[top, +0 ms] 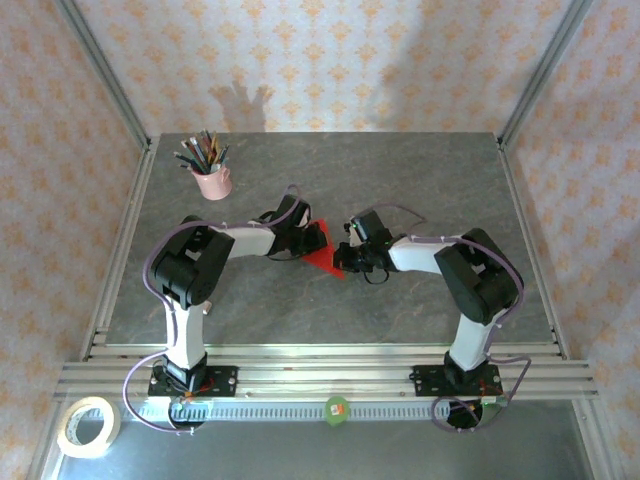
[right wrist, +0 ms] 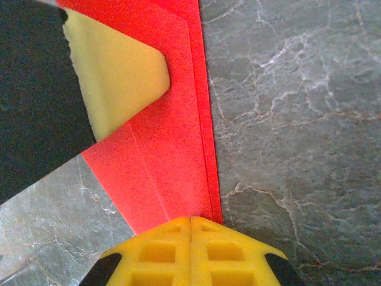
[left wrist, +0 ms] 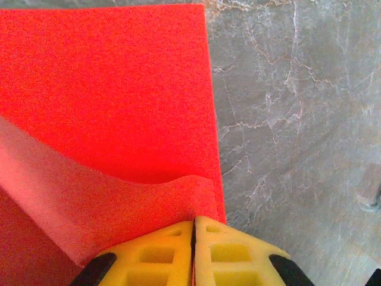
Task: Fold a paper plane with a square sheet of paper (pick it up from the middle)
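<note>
A: Position of the paper plane (top: 322, 255) requested.

B: It is found flat at the middle of the table (top: 420, 180), bracketed by both tools. The long axis is laid on a diagonal, far-left to near-right. The wide end is turned to the left arm and the narrow, tapered end to the right arm.

A: Which arm is nearer?

B: Neither is favoured, since contact is made by both. The wide end is met by the left gripper (left wrist: 194, 225) and the narrow end by the right gripper (right wrist: 190, 221).

A: Jaw state?

B: Left: the fingers are slightly parted and opening, with only a small gap between them. A lifted layer of the plane is drawn up into that gap, so a loosening pinch on it is judged. Right: the fingers are closed flat on each other, with the folded edge run in at their tips. A clamp on the plane is judged, though the contact itself is hidden under the pads.

A: Arm pose?

B: Both elbows are raised and bent. The forearms are turned inward and the wrists are brought almost nose to nose over the plane.

A: What is the coming move governed by?

B: The creases, which are run along the long axis, between the two grips. Any further fold would be expected across that line, with one end held down while a layer is carried over.
</note>
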